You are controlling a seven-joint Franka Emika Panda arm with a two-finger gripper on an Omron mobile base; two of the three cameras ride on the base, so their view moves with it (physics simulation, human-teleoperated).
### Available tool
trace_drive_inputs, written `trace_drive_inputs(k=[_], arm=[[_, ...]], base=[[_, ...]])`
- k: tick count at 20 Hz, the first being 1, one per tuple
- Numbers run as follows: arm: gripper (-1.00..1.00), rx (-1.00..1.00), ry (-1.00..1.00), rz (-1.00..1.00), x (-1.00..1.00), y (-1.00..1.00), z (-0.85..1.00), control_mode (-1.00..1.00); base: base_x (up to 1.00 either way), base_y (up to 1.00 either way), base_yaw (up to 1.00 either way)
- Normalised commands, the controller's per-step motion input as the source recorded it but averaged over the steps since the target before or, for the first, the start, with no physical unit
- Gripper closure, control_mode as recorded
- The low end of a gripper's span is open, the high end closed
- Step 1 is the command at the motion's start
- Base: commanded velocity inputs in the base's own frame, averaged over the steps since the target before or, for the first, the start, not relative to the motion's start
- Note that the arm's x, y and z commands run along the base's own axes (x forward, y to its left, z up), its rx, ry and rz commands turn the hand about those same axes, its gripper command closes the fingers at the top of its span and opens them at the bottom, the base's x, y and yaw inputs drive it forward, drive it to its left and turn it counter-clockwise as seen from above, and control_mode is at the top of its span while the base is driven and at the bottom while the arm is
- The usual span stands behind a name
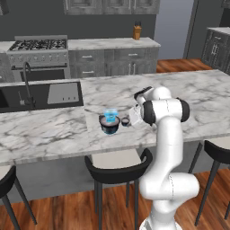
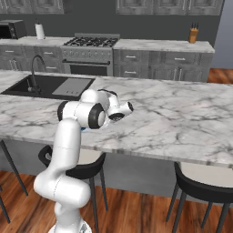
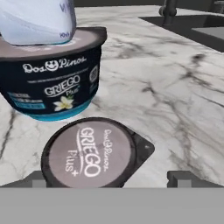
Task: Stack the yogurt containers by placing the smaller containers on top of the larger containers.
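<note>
On the marble counter [image 1: 188,96] stands the wide dark tub [image 1: 109,125], and the light-blue cup [image 1: 110,112] sits on its pale top. The tiny dark cup [image 1: 125,121] stands on the counter just right of the tub. My gripper [image 1: 129,119] is low at this tiny cup, coming from its right. In the hand view the tub [image 3: 52,83] carries the blue cup [image 3: 37,22] at the upper left. The tiny cup's pale lid [image 3: 89,151] lies close in front. My gripper [image 3: 109,179] is open, one fingertip [image 3: 181,178] on each side of the cup, gripping nothing.
A black sink [image 1: 27,96] with a tall faucet [image 1: 28,83] is set in the counter to the left. Black stools [image 1: 117,168] stand along the near edge. A range [image 1: 38,58] and a knife block [image 1: 137,31] line the back wall.
</note>
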Motion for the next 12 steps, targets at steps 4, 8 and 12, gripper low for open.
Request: trace_drive_inputs(k=[4,8,12], arm=[[-1.00,0.00,0.02,0.00,0.09,0.13,-0.03,-1.00],[-1.00,0.00,0.01,0.00,0.01,0.10,0.00,-1.00],[-1.00,0.00,0.00,0.00,0.00,0.09,0.00,-1.00]], base=[[0.00,0.00,0.00],[0.00,0.00,0.00],[0.00,0.00,0.00]])
